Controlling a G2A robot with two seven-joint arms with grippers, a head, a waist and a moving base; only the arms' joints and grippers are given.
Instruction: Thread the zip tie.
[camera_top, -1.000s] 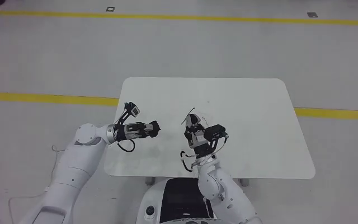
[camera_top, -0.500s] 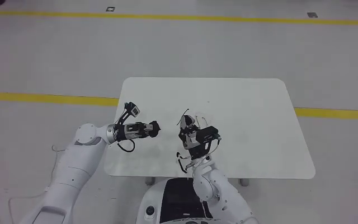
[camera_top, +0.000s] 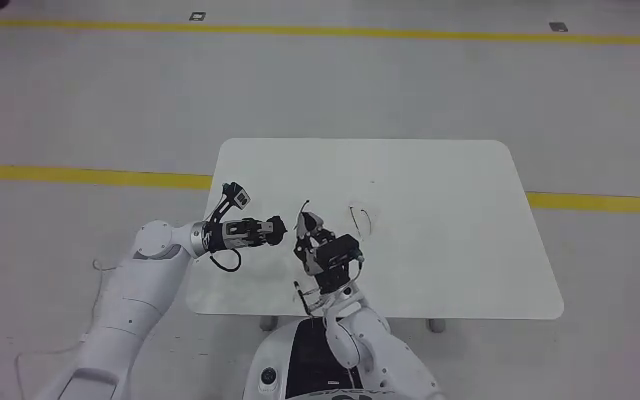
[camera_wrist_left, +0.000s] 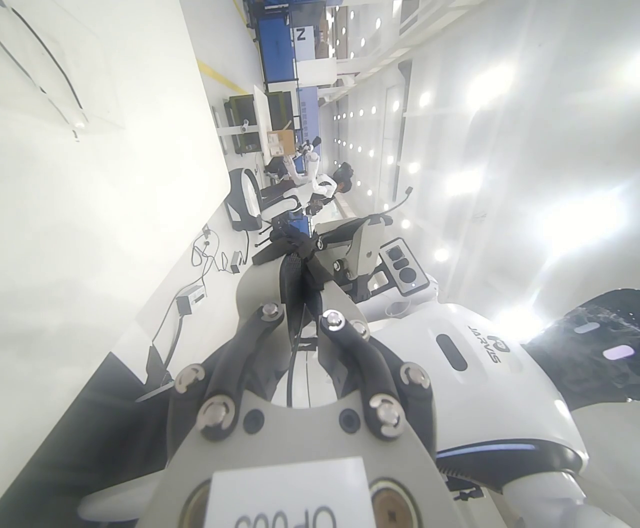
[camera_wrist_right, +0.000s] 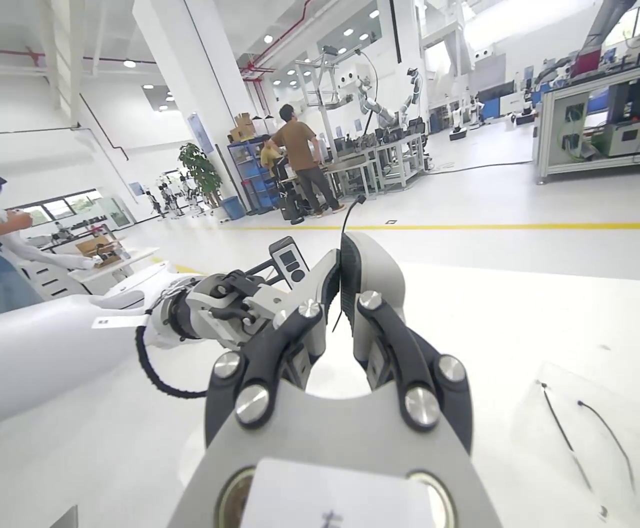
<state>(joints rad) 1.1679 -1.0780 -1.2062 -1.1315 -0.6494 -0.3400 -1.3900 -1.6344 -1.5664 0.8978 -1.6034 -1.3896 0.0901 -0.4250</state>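
Two robot arms meet above the near part of a white tabletop (camera_top: 450, 180).

The right pincer (camera_wrist_right: 341, 262) is clamped fully shut on a thin black zip tie (camera_wrist_right: 352, 216) and grips it partway along its length. The tie is held in the air, off the tabletop. Its long axis runs in line with the pincer's fingers. The small head pokes out beyond the fingertips, pointing away from the robot. The plain tail trails back toward the wrist through the gap between the finger links.

Just beside the right pincer, on the robot's left of it, is the left pincer (camera_top: 279, 229). It points sideways at the right pincer, so it is roughly crosswise to the tie. Its fingers (camera_wrist_left: 287, 280) are drawn together. A thin dark strand (camera_wrist_left: 291, 360) runs down the gap behind them, and what it is cannot be told. Whether the two pincers touch is also unclear.

Spare zip ties (camera_top: 358, 221) lie flat on the tabletop, apart from the right pincer on its far right side.

Threading looks not yet done, as the tie shows no loop. The left arm is the nearer free helper. It would likely have to catch one end and bend the tail round to the head. The head is a tiny target and the strip looks springy, so a slight misalignment could make the attempt miss.
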